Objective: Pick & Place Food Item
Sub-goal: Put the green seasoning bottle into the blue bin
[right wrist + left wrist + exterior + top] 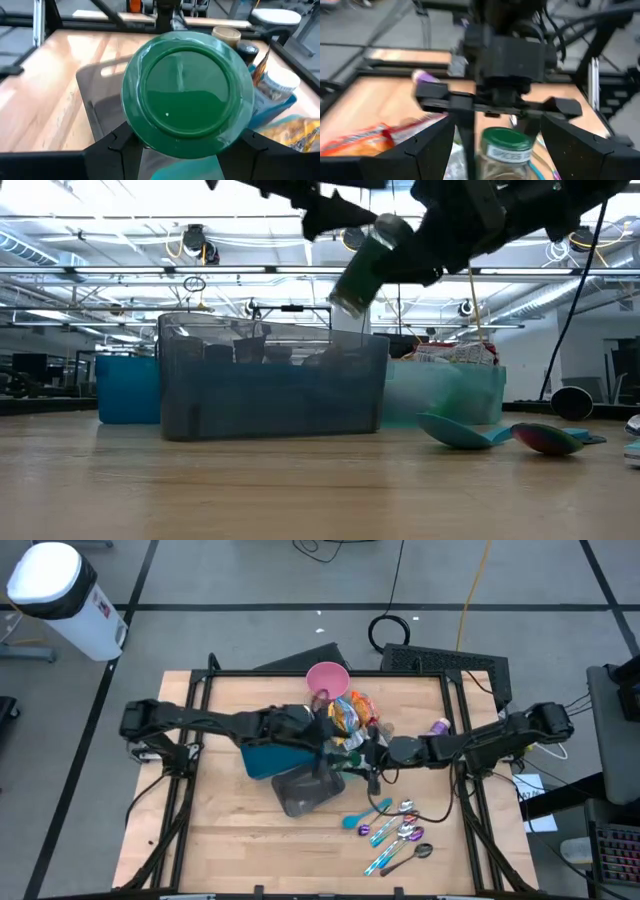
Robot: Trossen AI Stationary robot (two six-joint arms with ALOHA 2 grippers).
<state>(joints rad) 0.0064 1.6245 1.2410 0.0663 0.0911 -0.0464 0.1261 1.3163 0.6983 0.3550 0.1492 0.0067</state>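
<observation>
A: Right gripper (187, 145) — what's it carrying?
B: A green-lidded spice jar (187, 90), clamped between its two fingers, lid facing the wrist camera. In the low view the jar (362, 265) hangs tilted, well above the table (240, 840).

A: What's beneath it?
B: A pale green bin, directly under the jar. A grey bin sits just beside that one, on the near side.

A: Left gripper (497, 145)?
B: Fingers spread wide, holding nothing. It faces the right gripper head-on, with the jar's lid (506, 140) sitting below its two fingers.

A: Anything else near the pincers?
B: Pink cup (327, 678) and snack packets (350, 715) just behind them. Coloured spoons (395, 830) lie on the table on the near side, apart from both bins.
</observation>
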